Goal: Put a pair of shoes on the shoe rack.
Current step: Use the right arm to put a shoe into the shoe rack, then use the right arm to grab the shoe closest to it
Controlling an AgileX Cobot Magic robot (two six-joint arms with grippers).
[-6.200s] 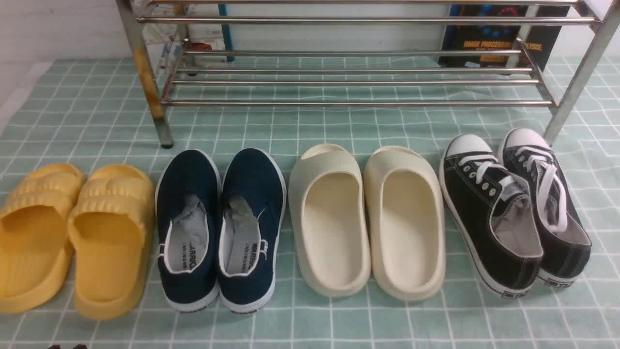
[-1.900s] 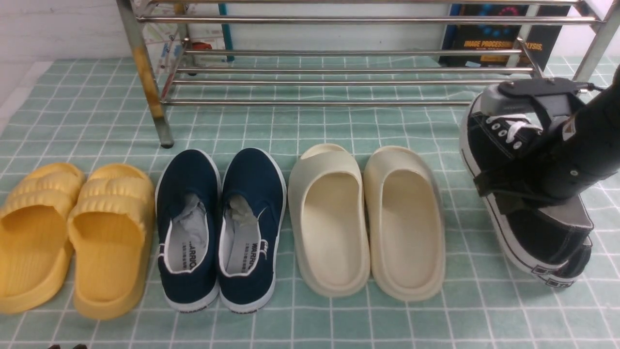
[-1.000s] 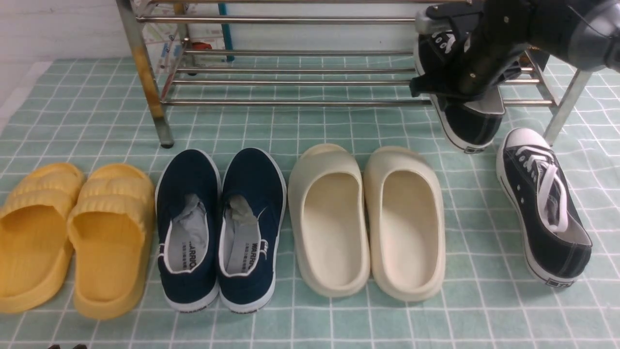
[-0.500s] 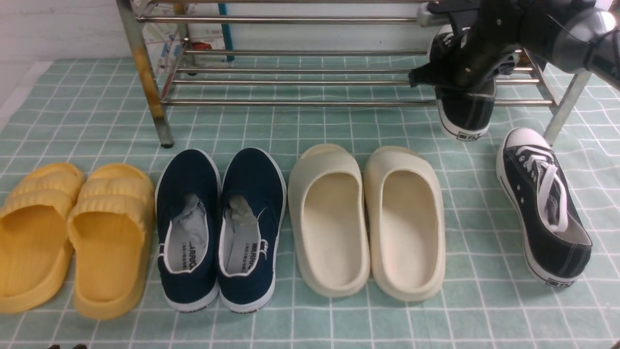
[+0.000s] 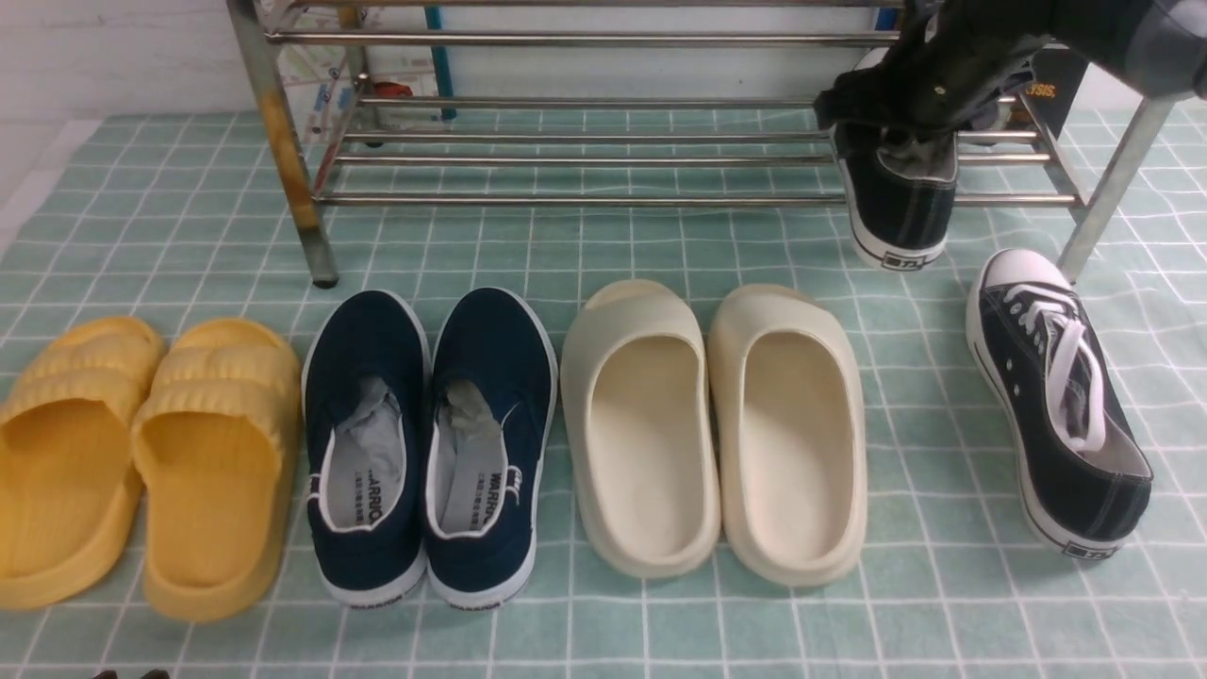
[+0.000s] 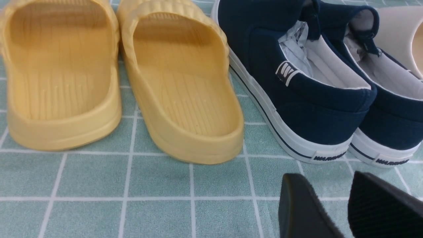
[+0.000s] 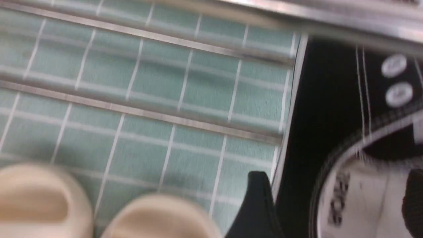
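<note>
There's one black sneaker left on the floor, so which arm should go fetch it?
Probably right. The floor sneaker lies on the robot's right, near the right gripper at the shoe rack; the left gripper sits far over by the yellow slippers.

Racked sneaker (image 5: 898, 212) front behind right tool (image 5: 910, 132)

Looks like a home entryway mocked up in a lab: steel shoe rack (image 5: 566, 200) at twelve o'clock on a green checked cloth (image 5: 566, 255), yellow slippers (image 5: 141, 453), navy slip-ons (image 5: 424, 377) and cream slippers (image 5: 717, 434) lined up at six, an image-processing textbook (image 5: 1061, 75) at one o'clock.
</note>
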